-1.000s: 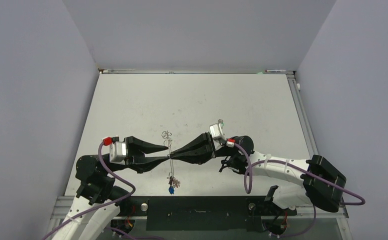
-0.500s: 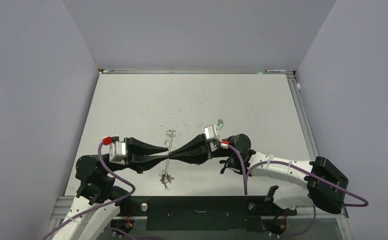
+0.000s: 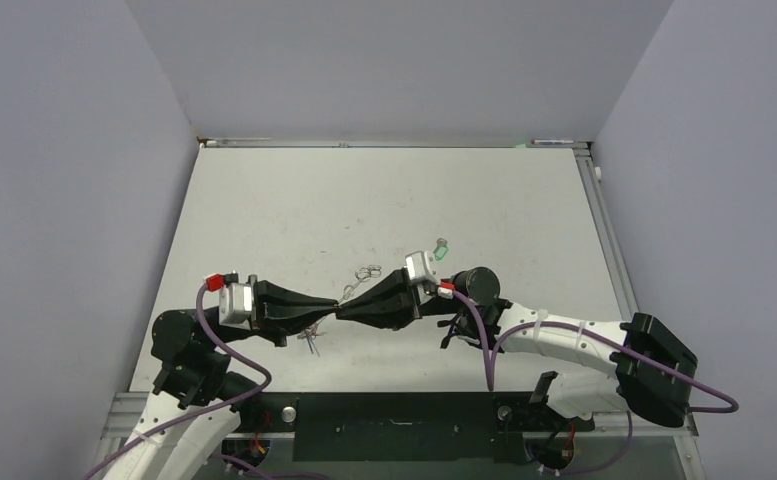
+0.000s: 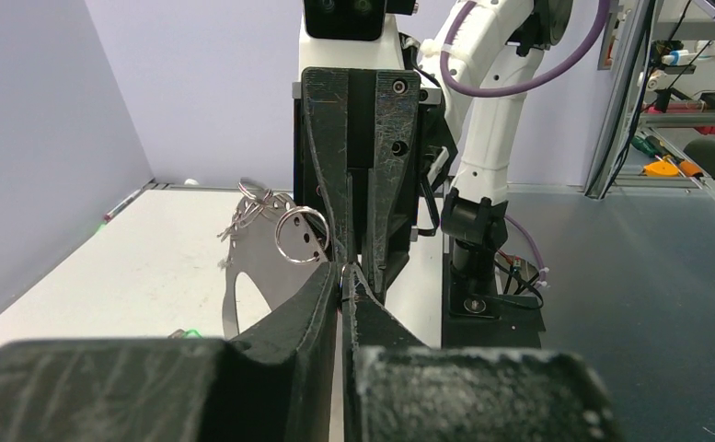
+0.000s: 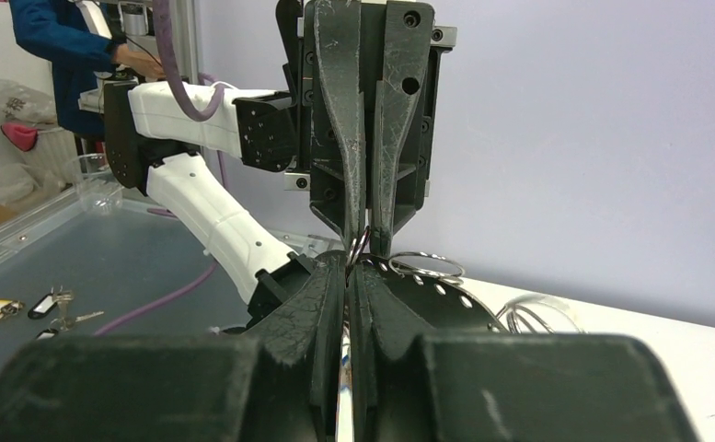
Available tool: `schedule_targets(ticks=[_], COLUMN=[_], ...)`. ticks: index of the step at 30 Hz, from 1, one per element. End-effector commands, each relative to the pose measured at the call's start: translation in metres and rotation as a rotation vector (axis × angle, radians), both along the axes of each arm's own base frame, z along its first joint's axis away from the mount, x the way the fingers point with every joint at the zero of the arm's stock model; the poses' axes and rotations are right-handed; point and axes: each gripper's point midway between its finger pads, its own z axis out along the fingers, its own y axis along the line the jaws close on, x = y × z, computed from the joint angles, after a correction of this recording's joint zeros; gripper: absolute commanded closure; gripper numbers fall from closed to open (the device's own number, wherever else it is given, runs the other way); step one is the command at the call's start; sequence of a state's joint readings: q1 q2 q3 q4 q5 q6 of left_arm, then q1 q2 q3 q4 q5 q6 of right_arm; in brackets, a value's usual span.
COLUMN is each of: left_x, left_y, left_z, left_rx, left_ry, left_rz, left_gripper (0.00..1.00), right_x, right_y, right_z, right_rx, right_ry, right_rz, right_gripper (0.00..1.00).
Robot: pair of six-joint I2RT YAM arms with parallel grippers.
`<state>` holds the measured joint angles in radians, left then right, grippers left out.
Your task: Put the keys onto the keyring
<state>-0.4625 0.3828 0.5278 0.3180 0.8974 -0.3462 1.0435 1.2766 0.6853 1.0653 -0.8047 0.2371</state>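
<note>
Pinch is made tip to tip mid-frame: left gripper (image 3: 332,306) and right gripper (image 3: 346,305) are both clamped shut on the keyring (image 3: 366,272) wire, probably so it's held steady for threading. Green key (image 3: 442,246) is seen lying upper-right, not strung yet.

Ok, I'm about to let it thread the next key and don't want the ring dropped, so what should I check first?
1. Left end effector shut on the keyring: ok.
2. Right end effector shut on the keyring: ok.
3. Working room between the two end effectors: not ok, their tips meet.
4. Green key on the ring: not ok, it lies on the table, apart from the ring.
5. Ring's opening spread for threading: cannot tell, the wire is too thin to see there.
</note>
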Motion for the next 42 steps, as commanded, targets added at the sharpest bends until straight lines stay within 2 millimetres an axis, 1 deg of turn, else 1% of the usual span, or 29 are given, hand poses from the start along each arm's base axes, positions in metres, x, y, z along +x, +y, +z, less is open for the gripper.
schedule_targets(ticks=[1,4,6,8,9,10,12,14,17,20,24,28,35,40,42], left_x=[0.002,0.01,0.014,0.016,0.017,0.018,0.019,0.021,0.023,0.023,0.023,0.025,0.03,0.031,0.03], left_y=[-0.002,0.0,0.002,0.003,0.003,0.004,0.005,0.005,0.005,0.005,0.005,0.006,0.008,0.008,0.008], left_z=[-0.001,-0.002,-0.001,0.0,0.0,0.0,0.001,0.0,-0.001,-0.001,-0.002,-0.003,-0.003,-0.003,-0.003], left_rx=[0.024,0.037,0.04,0.041,0.041,0.042,0.042,0.044,0.049,0.052,0.055,0.057,0.057,0.055,0.056], left_ry=[-0.005,0.001,-0.002,-0.004,-0.005,-0.008,-0.009,-0.005,-0.003,-0.005,-0.004,-0.001,0.008,0.007,0.006], left_rz=[-0.004,0.048,0.074,0.09,0.1,0.109,0.123,0.129,0.135,0.137,0.139,0.151,0.18,0.183,0.181], left_gripper=[1.0,1.0,1.0,1.0,1.0,1.0,1.0,1.0,1.0,1.0,1.0,1.0,1.0,1.0,1.0], right_x=[-0.02,-0.015,-0.011,-0.008,-0.007,-0.005,-0.001,0.003,0.01,0.017,0.025,0.03,0.03,0.033,0.034], right_y=[-0.014,-0.01,-0.01,-0.011,-0.011,-0.011,-0.013,-0.014,-0.016,-0.016,-0.01,-0.003,-0.006,0.0,0.002], right_z=[0.062,0.056,0.052,0.049,0.046,0.043,0.039,0.031,0.021,0.017,0.014,0.006,0.002,-0.007,-0.006], right_rx=[0.174,0.147,0.13,0.106,0.087,0.068,0.037,-0.008,-0.071,-0.112,-0.148,-0.199,-0.224,-0.252,-0.245], right_ry=[-0.119,-0.106,-0.1,-0.102,-0.108,-0.115,-0.124,-0.131,-0.157,-0.174,-0.165,-0.153,-0.146,-0.14,-0.139], right_rz=[0.035,0.009,-0.017,-0.036,-0.048,-0.062,-0.096,-0.122,-0.169,-0.203,-0.228,-0.228,-0.236,-0.231,-0.231], right_gripper=[0.95,0.94,0.9,0.71,0.64,0.59,0.54,0.53,0.52,0.53,0.59,0.66,0.68,0.7,0.7])
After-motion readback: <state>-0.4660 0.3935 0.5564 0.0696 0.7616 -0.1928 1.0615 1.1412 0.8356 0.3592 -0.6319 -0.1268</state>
